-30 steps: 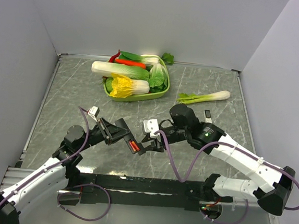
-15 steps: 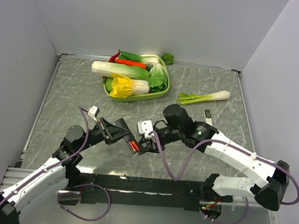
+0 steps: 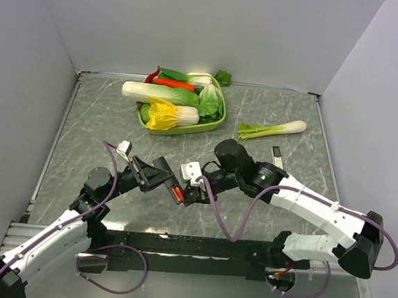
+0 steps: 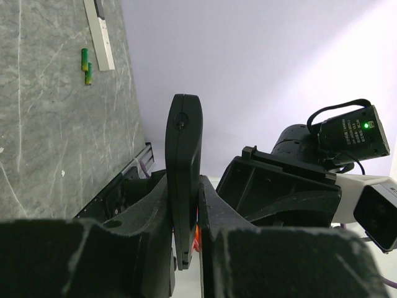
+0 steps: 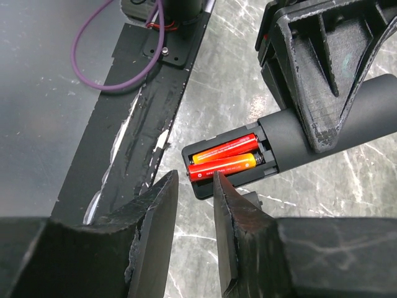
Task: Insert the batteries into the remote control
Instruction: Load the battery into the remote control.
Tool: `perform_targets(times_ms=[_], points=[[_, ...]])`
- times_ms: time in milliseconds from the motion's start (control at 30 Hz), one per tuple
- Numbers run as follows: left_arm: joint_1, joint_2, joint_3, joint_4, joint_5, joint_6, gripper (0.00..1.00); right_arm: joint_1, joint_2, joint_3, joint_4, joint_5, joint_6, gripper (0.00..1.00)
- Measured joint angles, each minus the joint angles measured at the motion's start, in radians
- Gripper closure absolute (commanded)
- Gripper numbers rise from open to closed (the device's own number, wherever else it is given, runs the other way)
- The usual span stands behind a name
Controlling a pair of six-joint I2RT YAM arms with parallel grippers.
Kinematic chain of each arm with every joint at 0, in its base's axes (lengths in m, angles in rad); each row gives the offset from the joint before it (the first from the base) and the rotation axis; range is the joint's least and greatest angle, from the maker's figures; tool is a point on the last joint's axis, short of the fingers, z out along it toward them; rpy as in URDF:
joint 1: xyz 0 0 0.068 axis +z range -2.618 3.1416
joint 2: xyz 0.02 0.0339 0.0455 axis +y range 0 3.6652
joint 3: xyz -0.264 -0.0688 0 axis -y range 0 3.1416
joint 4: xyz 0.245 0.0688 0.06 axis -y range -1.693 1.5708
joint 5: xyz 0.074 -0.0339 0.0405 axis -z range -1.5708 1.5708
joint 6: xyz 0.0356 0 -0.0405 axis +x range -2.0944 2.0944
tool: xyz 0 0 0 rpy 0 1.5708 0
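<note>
My left gripper is shut on the black remote control and holds it above the table, slot end out. The left wrist view shows the remote edge-on between the jaws. The right wrist view shows the remote with its back slot open and two red/orange batteries lying side by side in it. My right gripper is slightly open and empty, its fingertips just at the slot's end; it also shows in the top view. Two green batteries lie on the table.
A slim white device lies at the right, also seen in the left wrist view beside the green batteries. A green basket of vegetables stands at the back, a leek to its right. The black base rail runs along the near edge.
My right gripper has moved left, up to the open slot end of the remote. The left gripper and the remote have stayed still.
</note>
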Motion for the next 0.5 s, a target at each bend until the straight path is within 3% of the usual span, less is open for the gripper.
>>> perform_targets(times_ms=[267, 500], points=[[0.0, -0.001, 0.0, 0.0, 0.002, 0.0, 0.99, 0.004, 0.0, 0.0, 0.005, 0.006, 0.003, 0.66], [0.0, -0.008, 0.0, 0.0, 0.002, -0.001, 0.99, 0.008, 0.0, 0.0, 0.014, 0.043, 0.016, 0.61]])
